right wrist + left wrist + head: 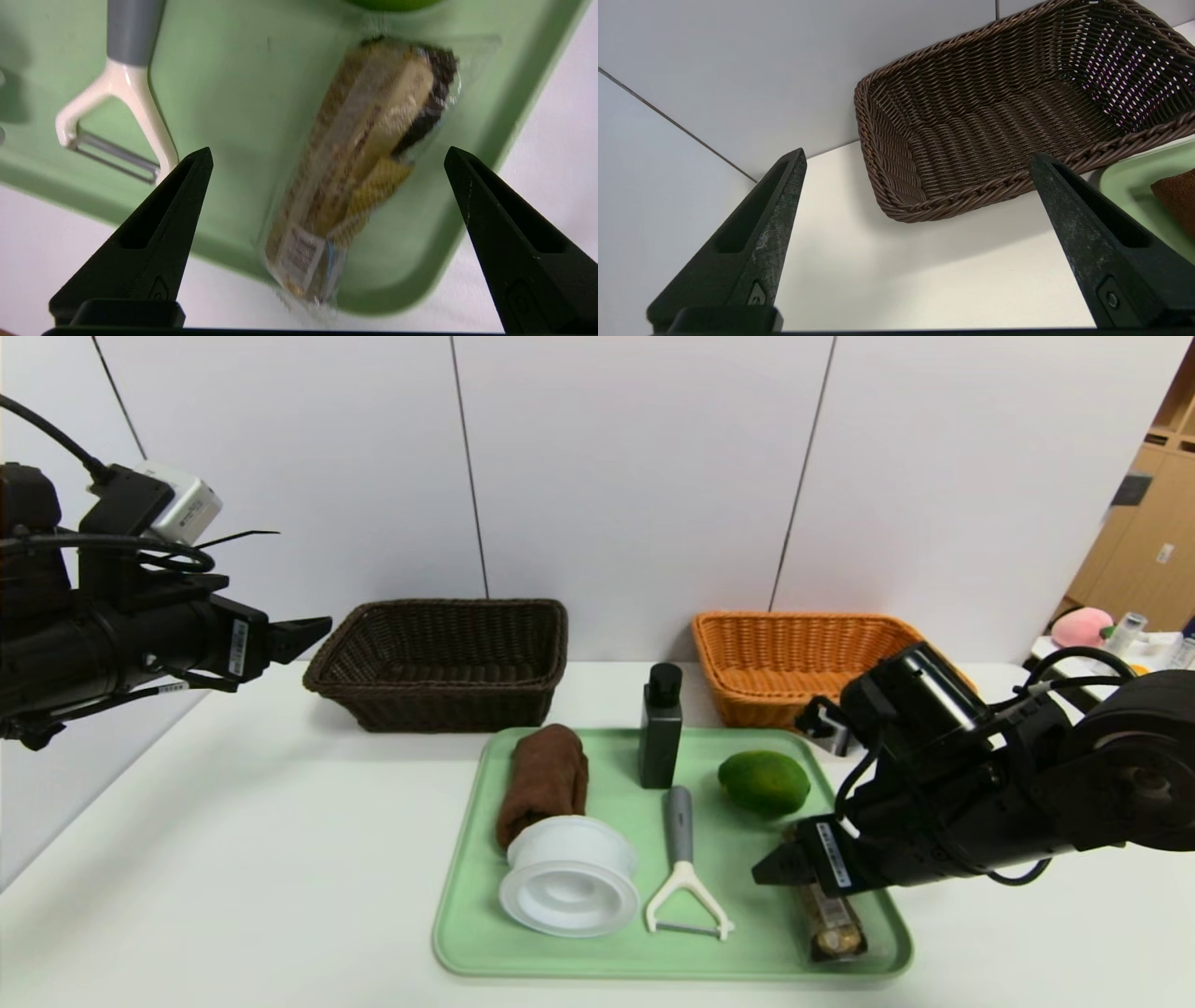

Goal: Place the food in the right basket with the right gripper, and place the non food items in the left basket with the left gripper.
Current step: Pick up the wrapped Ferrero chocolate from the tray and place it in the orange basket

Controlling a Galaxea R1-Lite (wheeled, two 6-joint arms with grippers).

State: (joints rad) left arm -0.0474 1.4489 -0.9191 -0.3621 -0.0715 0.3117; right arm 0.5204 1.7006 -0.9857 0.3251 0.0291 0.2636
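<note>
Below the right pincer (327, 156), jaws wide and empty: wrapped snack bar (355, 168), lying flat on the green tray (467, 896), in line between the fingertips. Step in hand, by my judgement: first food pick. Next: descend, straddle the bar, close, carry to orange basket (794, 658) behind. Left pincer (917, 158): open, empty, parked beside the brown basket (1017, 107).

The right end effector (327, 154) hangs above the green tray (243, 70) with its two black fingers (159, 214) spread wide, empty. Between them lies a clear-wrapped snack bar (355, 158), resting on the tray with one end close to the tray's rim toward the white counter (551, 140). A peeler (126, 93) with a grey handle lies on the tray beside the bar, apart from it. A green fruit's edge (392, 3) shows just beyond the bar.
</note>
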